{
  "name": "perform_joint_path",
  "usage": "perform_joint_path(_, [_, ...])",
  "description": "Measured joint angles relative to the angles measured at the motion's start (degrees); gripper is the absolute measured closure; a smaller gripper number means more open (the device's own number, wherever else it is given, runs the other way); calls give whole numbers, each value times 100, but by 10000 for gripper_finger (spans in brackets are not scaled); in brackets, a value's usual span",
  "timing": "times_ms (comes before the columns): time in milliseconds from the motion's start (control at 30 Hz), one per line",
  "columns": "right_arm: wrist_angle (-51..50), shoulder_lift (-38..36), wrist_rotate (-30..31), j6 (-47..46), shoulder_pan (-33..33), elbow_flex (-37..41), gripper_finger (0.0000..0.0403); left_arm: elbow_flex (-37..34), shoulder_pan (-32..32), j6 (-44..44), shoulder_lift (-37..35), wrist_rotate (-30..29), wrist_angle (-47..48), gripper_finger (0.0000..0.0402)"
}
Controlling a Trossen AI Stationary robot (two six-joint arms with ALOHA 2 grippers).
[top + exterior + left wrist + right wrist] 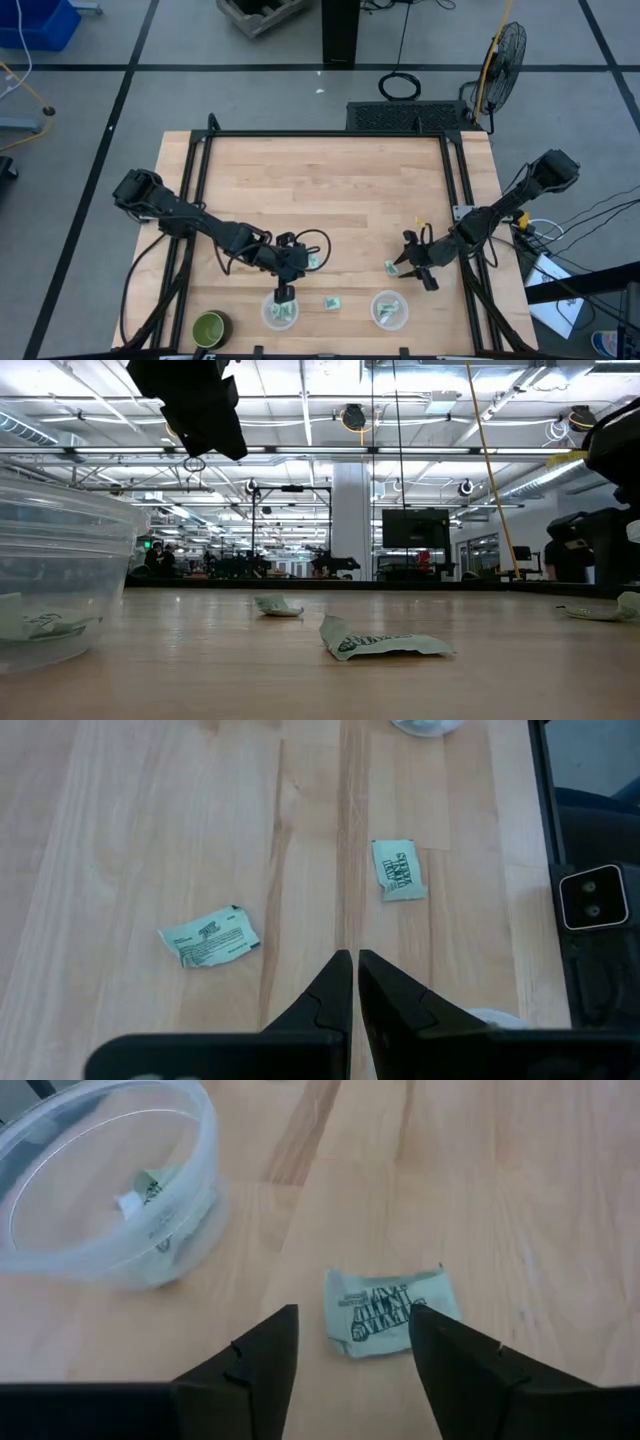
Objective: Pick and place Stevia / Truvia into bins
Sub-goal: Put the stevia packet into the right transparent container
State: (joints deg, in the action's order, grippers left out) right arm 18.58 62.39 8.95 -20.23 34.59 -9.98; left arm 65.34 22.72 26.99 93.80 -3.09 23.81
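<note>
right gripper (350, 1355) part open, i'm hovering over packet (388, 1310) beside right bin (105, 1185) | light, crumpled paper, pinching mid-body | left gripper (355, 982) clenched, empty

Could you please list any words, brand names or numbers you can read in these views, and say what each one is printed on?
No text can be read with certainty.
Packet in front of the open right gripper: dark block lettering, too blurred to read.
Two packets beyond the shut left gripper: green print, too small to read.
Packet in the low view: a dark printed band, unreadable.
Packets inside the bins: print illegible.
</note>
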Motion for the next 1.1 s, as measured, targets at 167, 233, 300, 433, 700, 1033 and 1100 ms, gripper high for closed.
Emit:
perform_joint_path(167, [64, 68, 2, 1, 2, -67, 219, 0, 0, 1, -2, 2, 0, 376])
perform_joint_path(233, [166, 199, 0, 29, 2, -102, 219, 0, 0, 0, -2, 0, -2, 376])
perform_joint_path(300, [353, 422, 0, 113, 4, -151, 219, 0, 0, 1, -2, 0, -2, 376])
perform_joint_path(433, [497, 874, 0, 176, 9, -179, 220, 0, 0, 1, -2, 0, -2, 376])
perform_joint_path(700, [887, 1425, 490, 146, 206, -192, 221, 0, 0, -3, -2, 0, -2, 376])
perform_joint_path(1033, [1103, 1452, 610, 142, 225, -186, 324, 0, 0, -1, -2, 0, -2, 376])
perform_joint_path(1100, [1208, 1378, 610, 142, 227, -186, 355, 0, 0, -1, -2, 0, -2, 376])
